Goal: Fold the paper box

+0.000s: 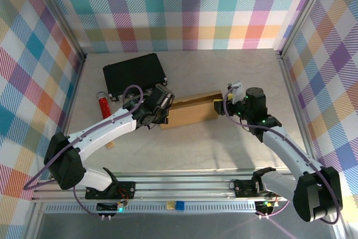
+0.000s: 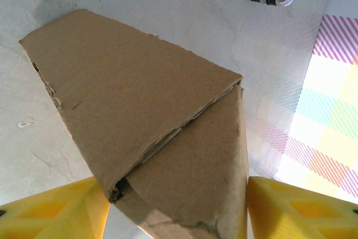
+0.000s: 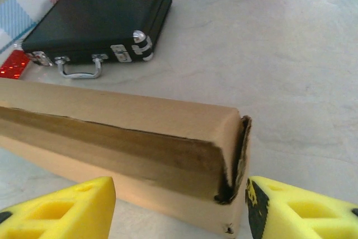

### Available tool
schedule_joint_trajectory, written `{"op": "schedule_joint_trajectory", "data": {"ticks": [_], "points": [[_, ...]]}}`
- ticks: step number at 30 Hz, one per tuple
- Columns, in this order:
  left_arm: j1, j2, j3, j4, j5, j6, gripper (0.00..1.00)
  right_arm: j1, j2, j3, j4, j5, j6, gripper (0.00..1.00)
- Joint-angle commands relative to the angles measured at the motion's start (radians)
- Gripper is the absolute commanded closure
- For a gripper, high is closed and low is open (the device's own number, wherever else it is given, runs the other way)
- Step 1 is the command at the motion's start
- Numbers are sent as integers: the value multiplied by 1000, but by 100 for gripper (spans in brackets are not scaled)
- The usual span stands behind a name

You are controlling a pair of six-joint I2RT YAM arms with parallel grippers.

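Located the paper box [image 1: 190,110] mid-worktop [image 1: 224,155], lying flat, near the black case [image 1: 136,74]. Noted left hand [image 2: 177,188] spread wide astride the box's left end; cannot tell whether clamped or merely flanking. Noted right hand [image 3: 180,188] spread wide at the right end, gripping nothing. Saw long seam gaping and right corner frayed. Risks, as judged: springing open of the top flap if let go untucked; sliding toward the case under a one-sided push; crushing of the frayed corner under a hard squeeze.

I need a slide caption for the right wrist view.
Paper box before the yellow fingers, black case behind it on the table.
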Motion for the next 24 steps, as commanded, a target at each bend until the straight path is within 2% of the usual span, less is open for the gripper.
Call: {"op": "schedule_joint_trajectory", "data": {"ticks": [1, 5, 7, 10, 12, 15, 20, 24], "points": [[-9, 12, -23, -69, -28, -44, 37, 7, -55, 52, -68, -67, 81, 35], [-8, 14, -23, -71, -29, -39, 37, 7, -120, 60, -94, -85, 178, 29], [-9, 14, -25, -68, -32, -35, 37, 7, -149, 73, -110, -41, 242, 25], [-8, 14, -26, -70, -34, -28, 37, 2, -157, 119, -148, 34, 350, 26], [-8, 14, -28, -68, -35, -28, 37, 0, -113, 196, -248, 91, 435, 27], [-8, 15, -28, -65, -38, -24, 37, -19, 2, 356, -460, 76, 526, 25], [-9, 14, -26, -65, -40, -21, 38, -101, 216, 548, -712, -118, 699, 25], [-10, 14, -29, -66, -41, -16, 38, -141, 319, 579, -749, -271, 774, 27]]}}
